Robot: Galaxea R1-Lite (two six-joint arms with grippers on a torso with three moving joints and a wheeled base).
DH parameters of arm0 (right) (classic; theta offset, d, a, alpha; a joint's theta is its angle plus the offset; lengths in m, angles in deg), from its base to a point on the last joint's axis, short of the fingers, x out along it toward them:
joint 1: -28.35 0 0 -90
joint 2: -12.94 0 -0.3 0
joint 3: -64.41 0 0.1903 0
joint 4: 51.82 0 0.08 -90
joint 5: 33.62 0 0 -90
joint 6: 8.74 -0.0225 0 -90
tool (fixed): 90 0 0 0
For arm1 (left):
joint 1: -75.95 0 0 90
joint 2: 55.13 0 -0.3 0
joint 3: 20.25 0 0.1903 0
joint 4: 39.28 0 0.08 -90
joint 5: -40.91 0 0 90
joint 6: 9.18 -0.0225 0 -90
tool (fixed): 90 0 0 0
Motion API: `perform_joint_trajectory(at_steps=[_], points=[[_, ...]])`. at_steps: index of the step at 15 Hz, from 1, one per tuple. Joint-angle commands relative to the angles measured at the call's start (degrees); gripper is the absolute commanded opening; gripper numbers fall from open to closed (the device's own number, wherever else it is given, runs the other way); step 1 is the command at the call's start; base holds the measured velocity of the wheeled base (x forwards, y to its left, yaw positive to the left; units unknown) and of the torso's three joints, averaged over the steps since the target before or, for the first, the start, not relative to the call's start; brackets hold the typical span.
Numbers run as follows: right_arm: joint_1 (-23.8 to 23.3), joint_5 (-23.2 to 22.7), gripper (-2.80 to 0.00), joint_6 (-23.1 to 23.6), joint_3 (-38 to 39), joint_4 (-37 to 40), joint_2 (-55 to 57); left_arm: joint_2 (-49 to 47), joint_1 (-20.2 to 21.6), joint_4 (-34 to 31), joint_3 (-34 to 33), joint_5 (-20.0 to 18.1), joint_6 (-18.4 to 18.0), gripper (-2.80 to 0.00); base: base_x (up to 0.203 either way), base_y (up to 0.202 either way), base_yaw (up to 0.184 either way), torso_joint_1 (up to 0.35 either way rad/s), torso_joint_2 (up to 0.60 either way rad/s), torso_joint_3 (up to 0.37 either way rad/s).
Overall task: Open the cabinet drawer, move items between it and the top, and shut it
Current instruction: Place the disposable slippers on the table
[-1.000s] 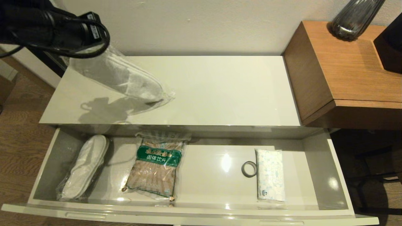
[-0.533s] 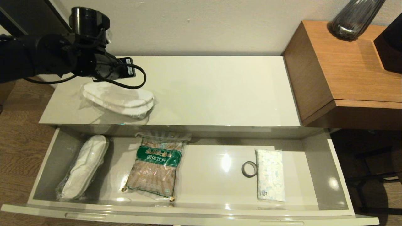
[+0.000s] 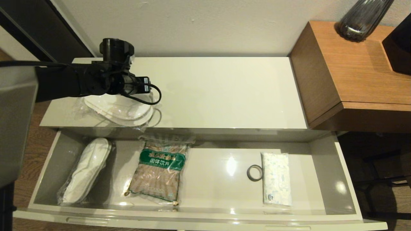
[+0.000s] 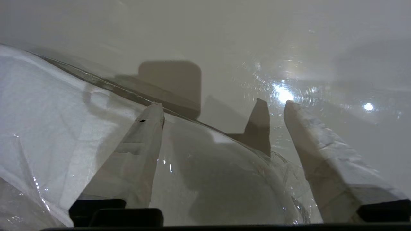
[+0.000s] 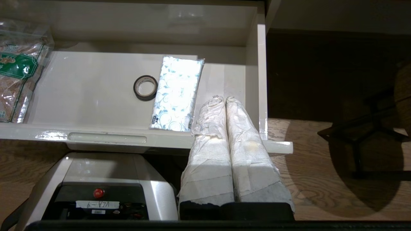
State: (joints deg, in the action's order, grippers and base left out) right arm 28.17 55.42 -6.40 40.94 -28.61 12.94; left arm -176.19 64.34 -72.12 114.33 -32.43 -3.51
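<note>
The cabinet drawer (image 3: 346, 179) stands pulled out. A bagged pair of white slippers (image 3: 128, 112) lies flat at the left front of the cabinet top (image 3: 224, 93). My left gripper (image 4: 223, 107) hovers just over that bag (image 4: 48, 128), open, with nothing between its fingers. In the drawer lie a second bagged slipper pair (image 3: 85, 170), a black tape roll (image 3: 255, 173) and a white packet (image 3: 276, 183). My right gripper (image 5: 223, 98) is shut and empty, parked in front of the drawer's right end, near the packet (image 5: 176, 93) and the tape roll (image 5: 145, 87).
A brown and green drink-mix bag (image 3: 159, 171) lies in the drawer between the slippers and the tape. A taller brown wooden side table (image 3: 356, 77) with a dark ribbed vase (image 3: 362, 19) stands to the right of the cabinet. The robot base (image 5: 96, 189) sits below the drawer front.
The left arm lowered the bagged slippers from the air onto the left of the cabinet top, and its gripper now stands open above them. The drawer's contents have not moved.
</note>
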Motion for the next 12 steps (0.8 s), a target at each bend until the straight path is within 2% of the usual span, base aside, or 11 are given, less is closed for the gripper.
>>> perform_joint_trajectory(at_steps=[1,4,5,9,12], points=[[0.0,0.0,-2.80,0.0,0.0,0.0,0.1,-0.1,0.0,-0.5,-0.1,0.4,0.4,0.00,0.000,0.000,0.000,0.000,0.00,0.000],[0.0,0.0,-2.80,0.0,0.0,0.0,0.1,8.4,-0.2,-2.9,-0.2,1.0,1.5,0.00,0.000,0.000,0.000,0.000,0.00,0.000],[0.0,0.0,-2.80,0.0,0.0,0.0,0.1,11.0,-0.6,-4.2,-0.3,1.1,1.9,-2.80,0.000,0.000,0.000,0.000,0.00,0.000],[0.0,0.0,-2.80,0.0,0.0,0.0,0.1,15.8,-2.8,-10.8,-0.4,1.3,4.6,-2.80,0.000,0.000,0.000,0.000,0.00,0.000],[0.0,0.0,-2.80,0.0,0.0,0.0,0.1,24.6,-5.9,-21.9,-2.5,0.9,9.5,-2.80,0.000,0.000,0.000,0.000,0.00,0.000]])
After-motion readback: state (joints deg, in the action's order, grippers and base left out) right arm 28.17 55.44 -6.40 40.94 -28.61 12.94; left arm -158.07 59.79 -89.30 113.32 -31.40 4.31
